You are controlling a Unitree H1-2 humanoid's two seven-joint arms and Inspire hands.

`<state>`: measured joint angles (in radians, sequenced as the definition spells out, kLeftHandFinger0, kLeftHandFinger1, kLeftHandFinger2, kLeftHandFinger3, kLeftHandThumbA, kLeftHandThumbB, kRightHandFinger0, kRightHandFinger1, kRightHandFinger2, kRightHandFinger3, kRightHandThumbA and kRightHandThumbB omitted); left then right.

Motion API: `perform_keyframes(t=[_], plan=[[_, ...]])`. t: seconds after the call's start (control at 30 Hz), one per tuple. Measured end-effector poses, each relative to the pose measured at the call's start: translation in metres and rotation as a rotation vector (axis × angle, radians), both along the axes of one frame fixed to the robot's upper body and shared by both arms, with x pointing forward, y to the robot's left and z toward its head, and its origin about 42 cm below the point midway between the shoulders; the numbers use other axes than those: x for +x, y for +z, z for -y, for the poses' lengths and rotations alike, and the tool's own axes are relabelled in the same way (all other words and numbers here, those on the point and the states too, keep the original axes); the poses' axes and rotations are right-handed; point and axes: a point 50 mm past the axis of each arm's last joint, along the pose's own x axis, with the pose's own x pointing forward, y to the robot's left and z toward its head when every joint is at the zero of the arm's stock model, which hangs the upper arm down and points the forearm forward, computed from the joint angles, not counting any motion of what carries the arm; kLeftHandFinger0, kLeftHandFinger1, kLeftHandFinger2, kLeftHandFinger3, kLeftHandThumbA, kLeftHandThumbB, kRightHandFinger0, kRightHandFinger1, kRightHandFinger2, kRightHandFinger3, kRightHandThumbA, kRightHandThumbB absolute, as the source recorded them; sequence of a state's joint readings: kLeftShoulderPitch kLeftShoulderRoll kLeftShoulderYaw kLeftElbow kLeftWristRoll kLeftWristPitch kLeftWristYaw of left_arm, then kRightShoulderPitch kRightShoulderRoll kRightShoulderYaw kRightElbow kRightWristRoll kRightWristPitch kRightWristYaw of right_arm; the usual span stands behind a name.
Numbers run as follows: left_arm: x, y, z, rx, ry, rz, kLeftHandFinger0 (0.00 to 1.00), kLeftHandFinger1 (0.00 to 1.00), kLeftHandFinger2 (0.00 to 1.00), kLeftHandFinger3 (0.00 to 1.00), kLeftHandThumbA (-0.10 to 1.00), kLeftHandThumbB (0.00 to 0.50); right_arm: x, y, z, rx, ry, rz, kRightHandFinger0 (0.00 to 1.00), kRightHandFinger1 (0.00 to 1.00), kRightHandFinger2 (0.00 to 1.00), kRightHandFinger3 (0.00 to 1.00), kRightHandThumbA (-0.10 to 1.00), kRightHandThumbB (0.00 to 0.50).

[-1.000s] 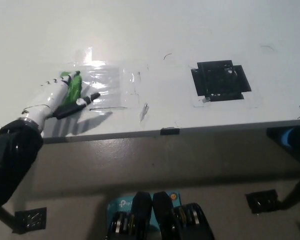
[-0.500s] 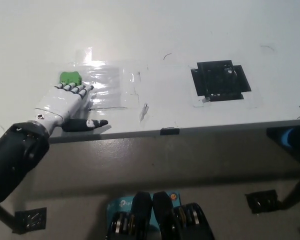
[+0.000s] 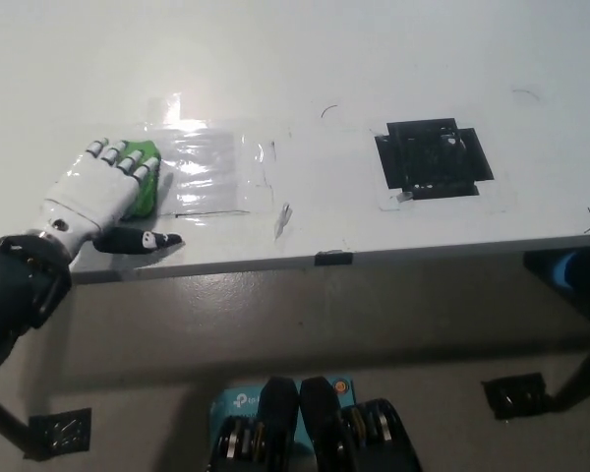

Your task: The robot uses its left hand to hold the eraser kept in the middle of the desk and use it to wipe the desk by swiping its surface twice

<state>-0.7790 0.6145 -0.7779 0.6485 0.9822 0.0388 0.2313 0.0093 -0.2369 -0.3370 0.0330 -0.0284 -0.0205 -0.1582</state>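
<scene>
Head view is looking steeply down on the white desk, whose front edge is running across the middle of the frame. At the left of the frame the white left hand is lying palm-down on the desk, fingers spread over the green eraser, which is showing only as a green patch under and just right of the fingers (whether they are actually gripping it or merely pressing on it cannot be told). The eraser is sitting at the left end of a shiny clear tape patch stuck to the desk. Well apart, in the upper right of the frame, a black square patch is lying flat on the surface. A small dark clip is sitting on the desk's front edge, near the middle.
</scene>
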Motion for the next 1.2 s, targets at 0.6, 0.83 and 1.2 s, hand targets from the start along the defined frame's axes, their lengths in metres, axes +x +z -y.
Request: perform_keyframes(t=[0.6, 0.83, 1.2], plan=[[-0.030, -0.081, 0.041, -0.604, 0.044, 0.004, 1.00, 1.00, 1.00, 1.00, 1.00, 0.367, -0.002, 0.005, 0.006, -0.009, -0.026, 0.025, 1.00, 1.00, 1.00, 1.00, 1.00, 0.231], [-0.024, -0.078, 0.042, -0.590, 0.043, -0.005, 1.00, 1.00, 1.00, 1.00, 1.00, 0.434, -0.001, 0.007, 0.006, -0.009, -0.038, 0.036, 1.00, 1.00, 1.00, 1.00, 1.00, 0.192], [-0.018, -0.072, 0.051, -0.356, 0.053, 0.006, 1.00, 1.00, 1.00, 1.00, 1.00, 0.500, -0.001, 0.007, 0.005, 0.002, -0.044, 0.050, 1.00, 1.00, 1.00, 1.00, 1.00, 0.218]])
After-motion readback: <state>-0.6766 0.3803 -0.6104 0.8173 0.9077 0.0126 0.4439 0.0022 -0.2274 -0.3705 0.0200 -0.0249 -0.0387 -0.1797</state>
